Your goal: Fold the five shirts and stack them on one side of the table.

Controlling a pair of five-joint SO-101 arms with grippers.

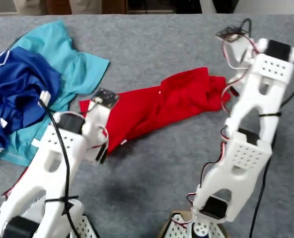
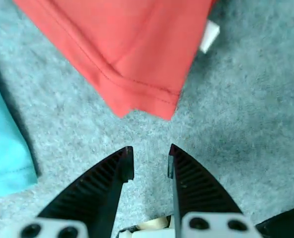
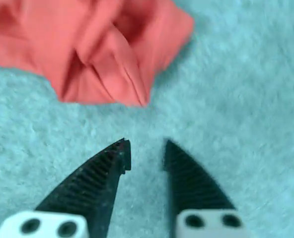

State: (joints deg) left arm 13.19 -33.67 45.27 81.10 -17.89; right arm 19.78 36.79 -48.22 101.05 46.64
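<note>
While the red shirt [image 1: 167,101] lay crumpled across the middle of the grey table [image 1: 157,168], the left gripper [image 2: 149,161] and right gripper [image 3: 146,153] hovered at its 2 ends, jaws parted and empty. A teal shirt [image 1: 82,69] and a blue shirt [image 1: 18,89] lay heaped beside the left arm.

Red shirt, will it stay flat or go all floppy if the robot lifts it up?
Probably floppy: the red shirt lies bunched in soft folds. It likely drags rather than slides when pushed, since the table looks fuzzy.
</note>
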